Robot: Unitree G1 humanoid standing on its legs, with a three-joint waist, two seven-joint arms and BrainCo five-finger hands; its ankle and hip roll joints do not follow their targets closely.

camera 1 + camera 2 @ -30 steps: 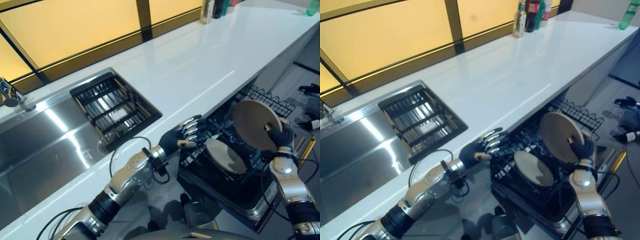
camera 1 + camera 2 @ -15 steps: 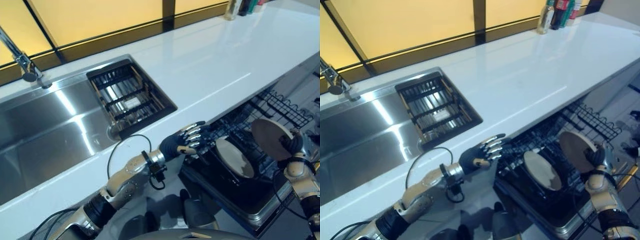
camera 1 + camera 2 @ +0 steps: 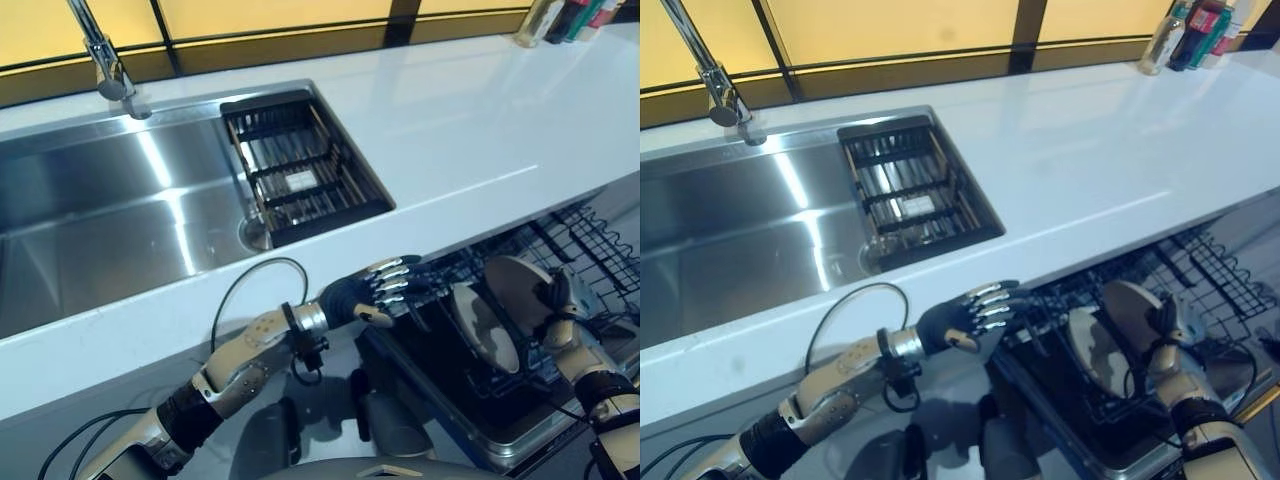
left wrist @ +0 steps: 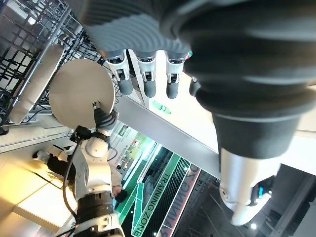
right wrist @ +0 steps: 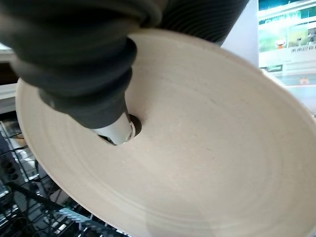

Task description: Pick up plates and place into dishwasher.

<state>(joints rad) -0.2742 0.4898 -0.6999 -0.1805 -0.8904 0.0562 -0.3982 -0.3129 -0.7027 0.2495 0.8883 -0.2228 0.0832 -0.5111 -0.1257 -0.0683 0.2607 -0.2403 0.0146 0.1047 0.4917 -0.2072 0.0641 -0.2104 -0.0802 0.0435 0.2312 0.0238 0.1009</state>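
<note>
My right hand point(image 3: 556, 296) is shut on a beige plate point(image 3: 510, 284), its thumb point(image 5: 111, 129) pressed on the plate point(image 5: 197, 148) face. It holds the plate upright, low over the black dishwasher rack point(image 3: 430, 352), close beside a second beige plate point(image 3: 478, 325) that stands in the rack. My left hand point(image 3: 374, 290) is open with straight fingers point(image 4: 144, 82) at the rack's near-left edge, just above the counter lip, holding nothing. The left wrist view shows the held plate point(image 4: 81, 96) and the standing plate point(image 4: 37, 84) side by side.
A white counter point(image 3: 480, 110) overhangs the dishwasher. A steel sink point(image 3: 100, 230) with a black drain basket point(image 3: 300, 175) and a faucet point(image 3: 100, 60) lies to the left. Bottles point(image 3: 1200, 20) stand at the counter's back right. A wire rack point(image 3: 590, 230) juts out at the right.
The camera has swung left, bringing more of the sink into view. My right hand has brought the plate down and nearer the standing plate. The left hand stays by the rack.
</note>
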